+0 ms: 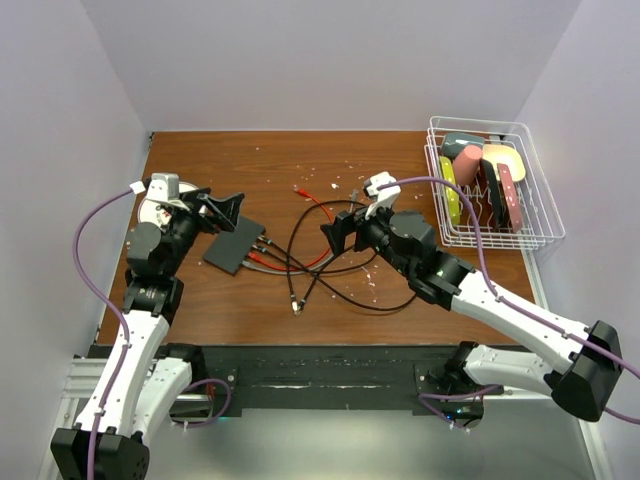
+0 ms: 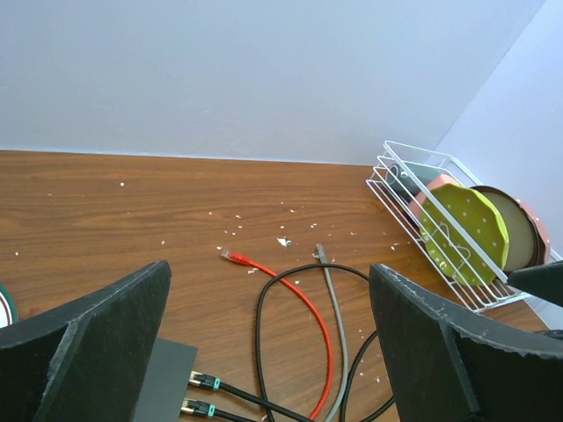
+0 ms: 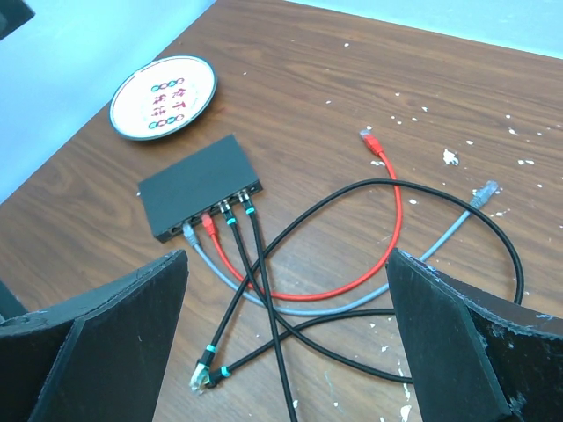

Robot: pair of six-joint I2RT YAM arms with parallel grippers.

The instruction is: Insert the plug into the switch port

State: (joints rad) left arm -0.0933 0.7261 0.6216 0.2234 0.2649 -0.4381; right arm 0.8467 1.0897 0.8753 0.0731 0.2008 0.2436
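The flat black switch [image 3: 198, 189] lies on the wooden table, with its row of ports facing my right wrist camera. Grey, red and two black cables are plugged into that row. The switch port [image 3: 175, 230] at the left end looks free. Loose ends lie about: a red plug [image 3: 369, 138], a grey plug [image 3: 486, 188] and a pair of black-cable plugs [image 3: 201, 376]. My left gripper [image 1: 222, 212] hovers open over the switch's far corner [image 2: 167, 378]. Open too, my right gripper [image 1: 340, 232] hangs above the cable tangle. Neither holds anything.
A patterned plate [image 3: 164, 97] sits beyond the switch near the table's left edge. A white wire rack [image 1: 490, 185] with coloured dishes stands at the back right. White crumbs speckle the wood. The cables loop [image 1: 320, 250] between the two grippers.
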